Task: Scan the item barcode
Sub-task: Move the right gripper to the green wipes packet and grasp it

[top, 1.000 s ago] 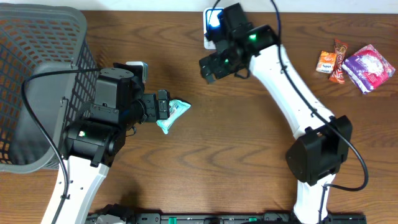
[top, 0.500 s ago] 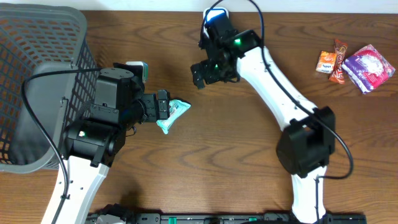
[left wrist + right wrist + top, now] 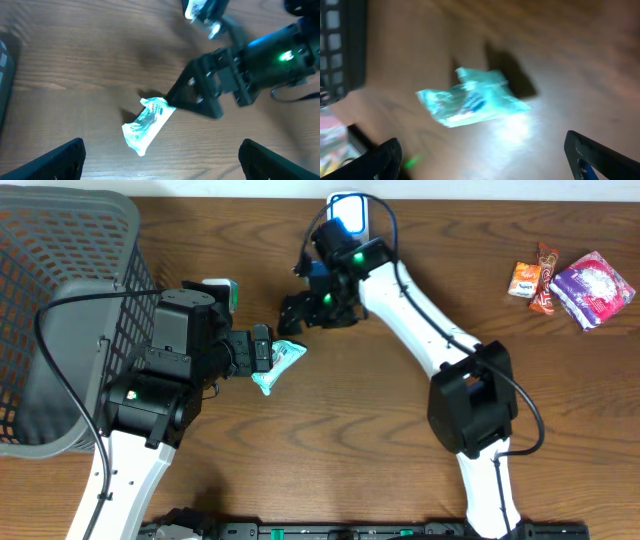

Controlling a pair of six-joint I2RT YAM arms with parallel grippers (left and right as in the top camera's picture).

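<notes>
There is one brown worktop [image 3: 350, 450]. On it lies one small green-blue packet [image 3: 283, 360]. At the far right sit three snack packs: one orange pack [image 3: 524, 279], one brown pack [image 3: 544, 280] and one purple pack [image 3: 593, 288]. There is one grey basket [image 3: 70, 205] and one white box [image 3: 350, 208] with a blue light. There are two robot arms, each with one hand: the left hand [image 3: 262, 348] and the right hand [image 3: 295, 315]. One more packet may peek out by the left arm [image 3: 150, 395], but it is hard to tell.

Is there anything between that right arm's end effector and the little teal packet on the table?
Nothing visible. The right end effector is open and close to the teal packet, with only bare table around it. The left end effector, also open, sits at the packet's other side, out of the path.
</notes>
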